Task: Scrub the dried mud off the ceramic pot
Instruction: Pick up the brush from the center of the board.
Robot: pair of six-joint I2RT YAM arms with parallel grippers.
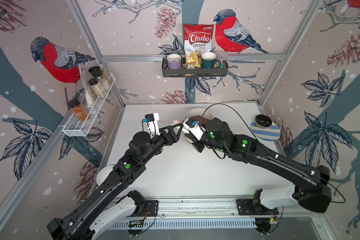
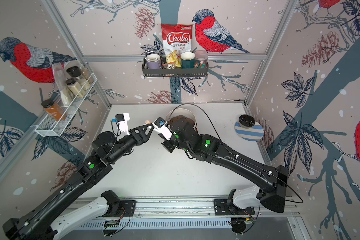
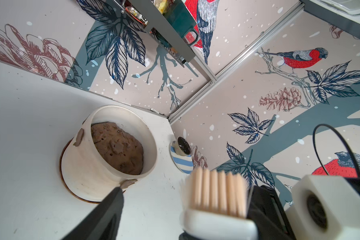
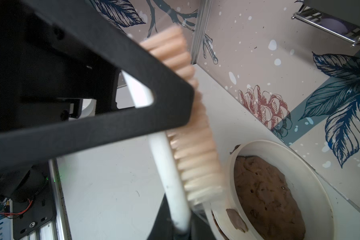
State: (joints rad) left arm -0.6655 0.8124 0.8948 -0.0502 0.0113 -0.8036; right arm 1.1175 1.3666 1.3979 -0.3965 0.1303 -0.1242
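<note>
**Pot (image 3: 87, 176): mud (image 3: 79, 137) on the wall, brush (image 4: 168, 166) between two grippers**

Right gripper (image 4: 178, 225): clenched on the end of the brush handle.
Left gripper (image 1: 179, 127): jaws parted astride the bristle head, with one finger (image 3: 112, 205) clear of it. You grasp nothing there yet.
Brush axis: runs from gripper to gripper, bristles turned toward the pot.
Pot: stands on its saucer (image 3: 61, 160), just beyond both jaws toward the back wall (image 1: 175, 87), to the left gripper's right. Your right arm (image 1: 258, 153) is nearer and overlaps the rim in both top views.
Mud: grey-brown patches on the outer wall just under the rim, on the side toward the grippers.
Room: bare table (image 3: 29, 145) in front and to the left. The back wall is close behind. The striped plate (image 1: 265, 133) with the black bowl (image 1: 263, 120) is well apart to the right.
Judgement: the brush must be lowered to reach the nearest patch.
</note>
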